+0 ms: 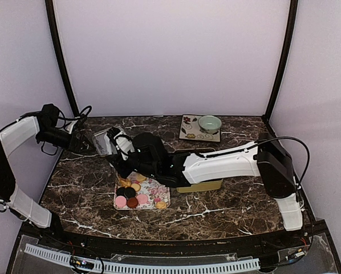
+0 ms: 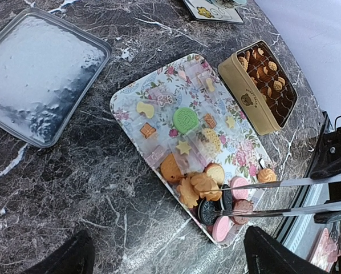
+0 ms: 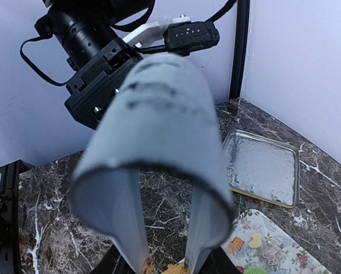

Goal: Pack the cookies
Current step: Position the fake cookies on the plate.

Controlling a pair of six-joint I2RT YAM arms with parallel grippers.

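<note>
Because the cookies (image 2: 202,184) were small and lay crowded together, the right pincer (image 1: 133,162) worked through a pair of tongs (image 2: 296,182) rather than gripping them directly. Its jaws were drawn in narrow on the blades of the tongs. The tips reached the cluster of tan, pink and dark cookies at one corner of the flowered tray (image 2: 118,108).

Most loose cookies lay on that tray. A further batch sat inside the gold tin (image 2: 239,91), which stood open just beside the tray, probably to keep each transfer short. The lid (image 2: 39,74) lay flat on the bench (image 2: 73,188), on the side of the tray away from the tin and out of the working path. The left pincer (image 2: 167,260) hung wide apart and held nothing. It looked down on the tray, so it probably served as an observation post only.

Limits of view:
- In the top view, the right arm (image 1: 222,162) covered most of the tin and part of the tray.
- In the right wrist view, the blurred, bent end of the tongs filled the centre, and only tan cookie edges showed at the tips.
- Whether a cookie was gripped or merely touched could not be determined.
- The left fingers (image 2: 68,257) appeared only as dark stubs cut off by the frame edge.
</note>
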